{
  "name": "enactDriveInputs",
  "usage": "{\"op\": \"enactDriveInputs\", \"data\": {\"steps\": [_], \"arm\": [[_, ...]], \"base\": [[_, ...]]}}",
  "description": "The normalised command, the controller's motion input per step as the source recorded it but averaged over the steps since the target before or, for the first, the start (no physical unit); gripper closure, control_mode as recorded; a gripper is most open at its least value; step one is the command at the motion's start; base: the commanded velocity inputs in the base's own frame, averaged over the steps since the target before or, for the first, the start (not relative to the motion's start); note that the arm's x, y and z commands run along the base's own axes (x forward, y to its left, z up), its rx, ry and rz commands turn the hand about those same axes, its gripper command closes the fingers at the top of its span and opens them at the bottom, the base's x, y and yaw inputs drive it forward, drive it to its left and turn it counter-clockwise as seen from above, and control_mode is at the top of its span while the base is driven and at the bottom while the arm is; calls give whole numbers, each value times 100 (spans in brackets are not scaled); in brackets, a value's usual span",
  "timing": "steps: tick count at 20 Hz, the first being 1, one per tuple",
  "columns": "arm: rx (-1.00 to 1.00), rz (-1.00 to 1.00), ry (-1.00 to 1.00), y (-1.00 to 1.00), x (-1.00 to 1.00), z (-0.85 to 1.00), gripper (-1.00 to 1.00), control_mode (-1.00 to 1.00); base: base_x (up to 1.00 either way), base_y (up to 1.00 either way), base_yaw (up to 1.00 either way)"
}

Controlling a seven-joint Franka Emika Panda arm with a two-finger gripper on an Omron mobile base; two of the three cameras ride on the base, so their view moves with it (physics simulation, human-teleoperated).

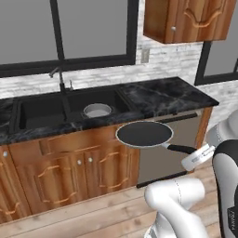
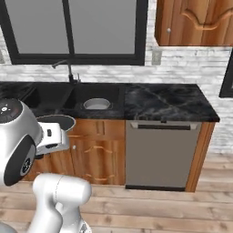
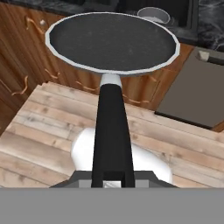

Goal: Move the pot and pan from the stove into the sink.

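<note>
My gripper (image 1: 189, 152) is shut on the short black handle of the pan (image 1: 144, 134), a flat black pan with a pale rim. I hold it level in the air in front of the counter edge, right of the sink (image 1: 42, 114). In the hand view the handle runs up from my gripper (image 3: 112, 178) to the pan (image 3: 111, 41). The grey pot (image 1: 97, 110) stands in the sink's right basin, and it appears as the pot (image 2: 96, 104) from the right and the pot (image 3: 153, 15) beyond the pan. The stove is out of view.
A thin curved faucet (image 1: 61, 81) rises behind the sink's divider. Black marble counter (image 1: 162, 95) runs to the right, over a steel dishwasher front (image 2: 161, 152). Wooden cabinet doors (image 1: 83, 169) sit below the sink, and a wall cabinet (image 1: 190, 18) hangs above.
</note>
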Motion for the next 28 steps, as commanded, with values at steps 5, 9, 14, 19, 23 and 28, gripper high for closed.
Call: {"op": "enactDriveInputs", "data": {"steps": [5,9,14,19,23,28], "arm": [[0,0,0,0,0,0,100,100],[0,0,0,0,0,0,100,100],[0,0,0,0,0,0,100,100],[0,0,0,0,0,0,100,100],[0,0,0,0,0,0,100,100],[0,0,0,0,0,0,100,100]], "base": [[0,96,0],[0,66,0],[6,3,0],[54,29,0],[65,43,0],[70,48,-1]]}}
